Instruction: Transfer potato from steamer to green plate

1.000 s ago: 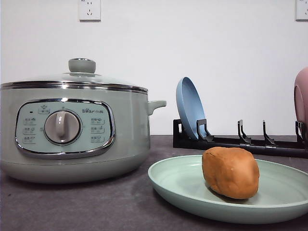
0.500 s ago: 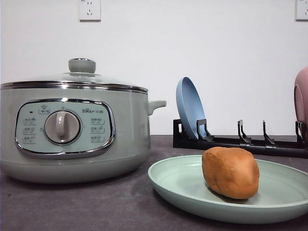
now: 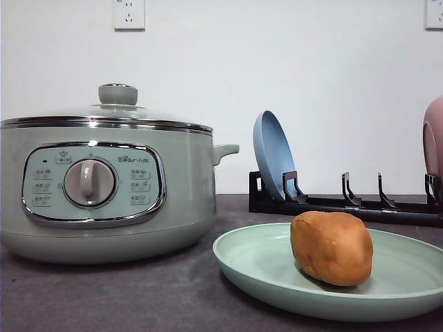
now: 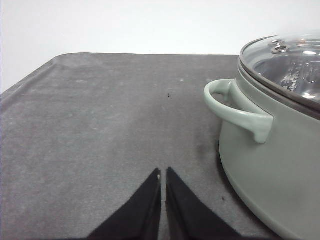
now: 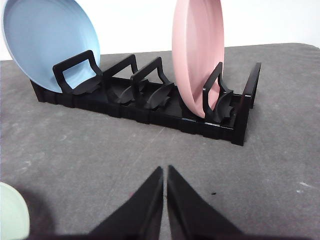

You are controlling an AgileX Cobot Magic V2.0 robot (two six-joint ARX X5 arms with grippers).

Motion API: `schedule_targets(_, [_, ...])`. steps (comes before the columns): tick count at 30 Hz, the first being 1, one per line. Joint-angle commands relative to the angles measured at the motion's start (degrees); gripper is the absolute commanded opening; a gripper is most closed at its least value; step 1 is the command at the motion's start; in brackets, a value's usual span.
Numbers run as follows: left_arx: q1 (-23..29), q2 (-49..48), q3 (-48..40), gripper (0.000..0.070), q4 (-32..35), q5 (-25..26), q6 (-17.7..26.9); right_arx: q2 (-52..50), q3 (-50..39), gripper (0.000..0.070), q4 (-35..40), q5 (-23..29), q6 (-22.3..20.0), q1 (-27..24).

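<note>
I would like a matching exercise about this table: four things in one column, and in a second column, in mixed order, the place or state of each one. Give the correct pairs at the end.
Things:
1. potato
2. glass lid
3. blue plate
4. left gripper

Places or states:
A. stands on edge in the black rack
B. lies on the green plate
C. shut, holding nothing, beside the steamer
D. sits closed on the steamer

Pairs: 1-B, 2-D, 3-A, 4-C
</note>
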Motion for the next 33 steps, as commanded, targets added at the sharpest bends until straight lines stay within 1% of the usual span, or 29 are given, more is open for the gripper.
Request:
schedule_targets(1, [0.1,-0.1,-1.2,0.001,0.9,-0.1,-0.2,-0.1,-0.3,0.0,0.2,0.0,0.6,0.0])
schedule_targets(33, [0.1,-0.1,-1.2,0.001,0.9,-0.1,-0.2,-0.1,-0.3,0.0,0.2,0.0,0.6,0.0])
